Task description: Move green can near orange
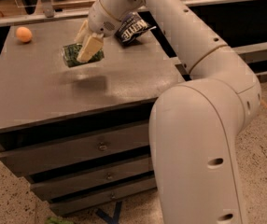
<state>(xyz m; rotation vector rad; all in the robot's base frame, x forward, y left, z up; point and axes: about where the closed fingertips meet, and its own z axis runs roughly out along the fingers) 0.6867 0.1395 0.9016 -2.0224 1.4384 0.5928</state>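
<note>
The green can (75, 55), mottled green and white, lies on its side in my gripper (85, 44), which is shut on it and holds it a little above the grey cabinet top (54, 92); its shadow falls on the surface below. The cream fingers (90, 48) clamp the can's right part. The orange (24, 34), small and round, sits at the far left corner of the top, well to the left of the can.
A dark blue crinkled chip bag (132, 28) lies at the back of the top, right behind my wrist. The cabinet has several drawers (77, 148) below. My white arm and base (199, 148) fill the right side. Rails run behind the cabinet.
</note>
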